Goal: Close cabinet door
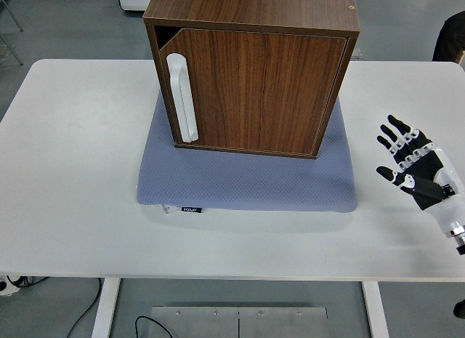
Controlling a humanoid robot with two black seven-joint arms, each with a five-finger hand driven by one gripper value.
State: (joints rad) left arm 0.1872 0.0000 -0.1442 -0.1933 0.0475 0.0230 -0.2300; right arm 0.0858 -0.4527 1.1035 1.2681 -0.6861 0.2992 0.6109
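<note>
You see the white bench (80, 171) carrying a blue-grey mat (240, 179). The wooden cabinet (254, 69) stands on it, its door (258, 87) almost flush, white handle (182, 98) at left. The right hand (415, 171) hovers well apart at right, fingers (396, 131) spread, holding nothing.

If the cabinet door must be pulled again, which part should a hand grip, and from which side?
Likely the white handle: a tall upright bar at the left edge of the cabinet door, standing off the wood. Approach from the front, fingers wrapping it sideways. The right hand, open, is far off at the table's right.
</note>
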